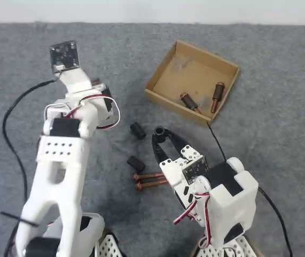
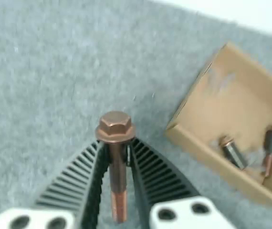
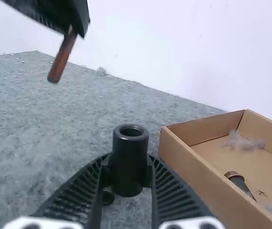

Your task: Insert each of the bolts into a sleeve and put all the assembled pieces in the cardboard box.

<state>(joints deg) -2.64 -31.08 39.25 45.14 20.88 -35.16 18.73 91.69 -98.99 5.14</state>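
Note:
My left gripper (image 2: 117, 149) is shut on a copper bolt (image 2: 116, 162), hex head past the fingertips, held above the grey carpet left of the cardboard box (image 2: 207, 149). My right gripper (image 3: 128, 171) is shut on a black sleeve (image 3: 129, 157) standing upright, bore facing up; in the high view this sleeve (image 1: 159, 131) sits just below the box (image 1: 168, 103). The held bolt (image 3: 60, 57) hangs higher and farther off in the right wrist view. Two loose sleeves (image 1: 137, 130) (image 1: 135, 163) and two loose bolts (image 1: 150, 175) (image 1: 152, 184) lie on the carpet between the arms.
Two assembled pieces (image 1: 189, 101) (image 1: 217, 96) lie inside the box, along its near and right sides. A white wall runs behind the carpet. Cables trail from both arms. Open carpet stretches left of the box and to the far right.

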